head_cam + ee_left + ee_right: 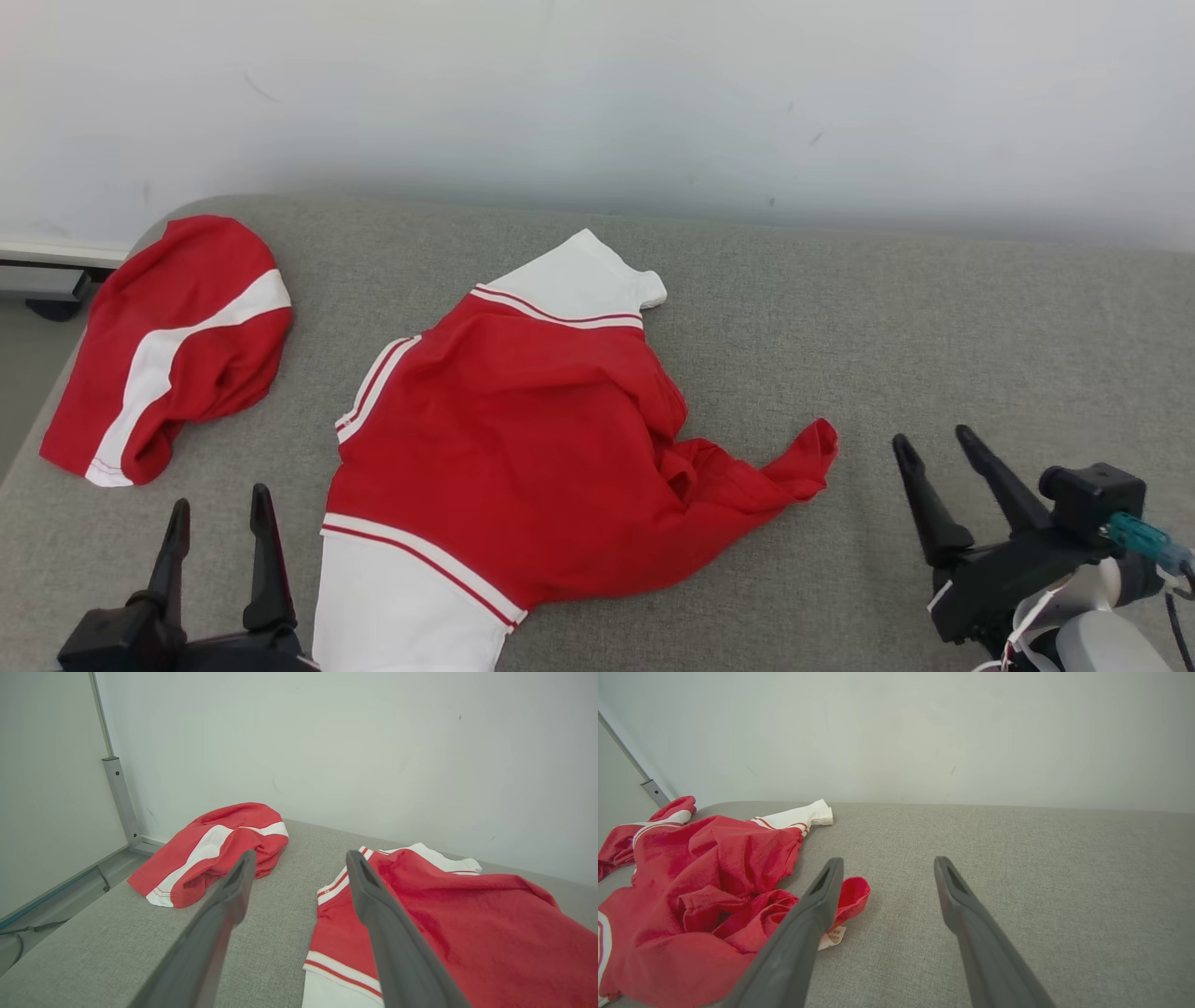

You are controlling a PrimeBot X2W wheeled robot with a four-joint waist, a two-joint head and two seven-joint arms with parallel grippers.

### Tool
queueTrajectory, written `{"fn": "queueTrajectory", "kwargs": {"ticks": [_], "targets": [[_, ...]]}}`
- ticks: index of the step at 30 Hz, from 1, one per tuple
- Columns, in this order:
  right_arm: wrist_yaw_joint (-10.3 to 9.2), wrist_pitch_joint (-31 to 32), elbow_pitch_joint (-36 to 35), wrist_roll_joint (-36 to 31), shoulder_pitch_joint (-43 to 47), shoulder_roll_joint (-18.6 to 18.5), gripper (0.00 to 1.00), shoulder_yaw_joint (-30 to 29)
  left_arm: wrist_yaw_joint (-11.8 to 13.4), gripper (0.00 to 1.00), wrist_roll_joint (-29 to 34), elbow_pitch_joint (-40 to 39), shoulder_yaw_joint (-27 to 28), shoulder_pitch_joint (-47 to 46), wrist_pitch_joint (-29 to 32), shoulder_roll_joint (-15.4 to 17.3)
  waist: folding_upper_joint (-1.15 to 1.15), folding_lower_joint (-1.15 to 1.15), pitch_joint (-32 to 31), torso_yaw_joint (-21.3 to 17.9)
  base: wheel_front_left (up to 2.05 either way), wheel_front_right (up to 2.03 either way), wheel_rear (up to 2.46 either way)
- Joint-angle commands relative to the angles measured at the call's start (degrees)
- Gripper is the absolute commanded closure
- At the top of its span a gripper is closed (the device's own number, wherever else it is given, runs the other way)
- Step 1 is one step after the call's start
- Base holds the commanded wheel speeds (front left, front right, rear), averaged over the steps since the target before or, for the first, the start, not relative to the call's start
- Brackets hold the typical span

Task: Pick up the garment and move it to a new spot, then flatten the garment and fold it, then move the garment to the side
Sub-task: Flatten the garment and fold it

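Red with white striped sleeves, the garment [523, 439] lies crumpled near the middle of the grey bench [840, 308]. The left end effector [218, 497] is just beside its near white sleeve, fingers apart and empty. The right end effector [932, 436], equally spread and empty, is near the garment's red tip. A second red piece [177, 345] lies far left.

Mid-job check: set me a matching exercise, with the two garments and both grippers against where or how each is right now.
1. jersey
2. smaller red bundle
3. left gripper
4. right gripper

A. open, right of the jersey
B. bunched at the far left
C. crumpled, in the middle
D. open, left of the jersey's near end

Pairs: 1-C, 2-B, 3-D, 4-A
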Motion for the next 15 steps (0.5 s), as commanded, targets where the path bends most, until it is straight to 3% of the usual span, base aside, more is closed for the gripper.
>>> {"fn": "queueTrajectory", "kwargs": {"ticks": [1, 8, 15], "targets": [[-0.02, 2.39, -0.67, 1.32, 0.1, -0.87, 0.0, 1.97, -0.37, 0.0, 0.64, 0.13, 0.31, -0.93, -0.34, -0.07, 0.0, 0.01, 0.23, -0.03, 0.0, 0.0, 0.0], [-0.02, 12.03, -6.53, 6.85, -0.86, -6.4, 0.0, 12.45, -1.36, 0.0, 1.85, -0.01, 0.87, -1.5, -0.4, -1.18, 0.0, 0.01, 0.81, 1.01, 0.0, 0.0, 0.0], [-0.02, 16.26, -11.14, 8.35, -3.16, -11.14, 0.0, 18.48, -2.05, 0.0, 2.54, 0.36, 1.53, -1.73, -0.4, -2.29, 0.0, 0.01, 1.31, 1.73, 0.0, 0.0, 0.0]]}}
